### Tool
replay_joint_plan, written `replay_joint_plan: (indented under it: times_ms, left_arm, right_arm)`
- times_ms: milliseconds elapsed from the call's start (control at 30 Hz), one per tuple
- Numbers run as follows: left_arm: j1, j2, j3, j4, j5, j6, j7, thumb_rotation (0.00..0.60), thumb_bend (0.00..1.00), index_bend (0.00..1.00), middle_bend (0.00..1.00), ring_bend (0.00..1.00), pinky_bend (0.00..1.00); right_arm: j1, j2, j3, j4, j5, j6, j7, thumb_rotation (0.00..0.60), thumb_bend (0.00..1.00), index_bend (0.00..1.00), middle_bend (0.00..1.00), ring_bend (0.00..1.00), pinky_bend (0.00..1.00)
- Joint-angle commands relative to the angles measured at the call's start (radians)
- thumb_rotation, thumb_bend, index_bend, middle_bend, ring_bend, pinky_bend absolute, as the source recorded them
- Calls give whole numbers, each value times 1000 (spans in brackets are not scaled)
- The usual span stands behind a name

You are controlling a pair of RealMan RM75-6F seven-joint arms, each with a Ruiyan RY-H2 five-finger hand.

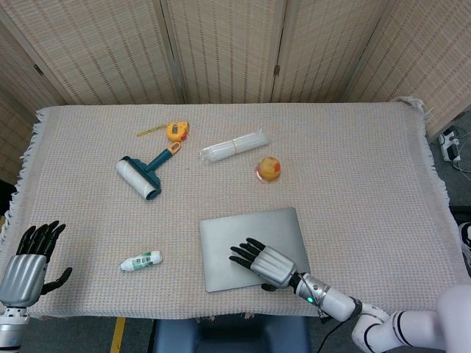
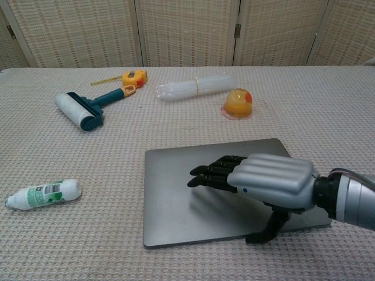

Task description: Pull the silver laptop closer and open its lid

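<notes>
Silver laptop (image 1: 246,243) closed, right hand (image 1: 263,264) over it; bottle (image 1: 141,260) left

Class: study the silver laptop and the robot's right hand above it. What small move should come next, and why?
Probably shift the right hand to the near edge of the silver laptop and hook the thumb under the lid. The laptop already lies close to the table's front edge, its lid flat and shut.

Bare woven cloth (image 1: 353,184) lies open to your right of the closed silver laptop (image 1: 235,234), while the small white green-labelled bottle (image 1: 141,260) blocks your left and the orange-yellow jelly cup (image 1: 268,168) stands beyond.
</notes>
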Motion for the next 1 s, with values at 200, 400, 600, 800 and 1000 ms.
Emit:
replay_joint_plan:
  times_ms: [200, 400, 600, 800, 1000]
  left_arm:
    - [1, -5, 0, 14, -2, -1, -14, 600, 317, 112, 99, 97, 0]
    - [0, -9, 1, 26, 2, -2, -23, 600, 318, 112, 99, 97, 0]
    - [-13, -29, 3, 52, 18, -13, -36, 600, 318, 115, 99, 97, 0]
    - [-33, -60, 17, 95, 34, -48, -79, 600, 318, 138, 109, 116, 0]
    - [-43, -75, 51, 122, 63, -78, -141, 600, 319, 202, 176, 162, 19]
  right_arm:
    - [4, -8, 11, -1, 11, -17, -22, 600, 361, 0, 0, 0, 0]
    - [4, -10, 21, -6, 16, -15, -44, 600, 510, 0, 0, 0, 0]
    - [2, -22, 33, -8, 18, -8, -108, 600, 582, 0, 0, 0, 0]
    - [-14, -47, 56, -20, 28, 26, -275, 600, 618, 0, 0, 0, 0]
    - [-29, -65, 88, -48, 69, 48, -418, 600, 620, 0, 0, 0, 0]
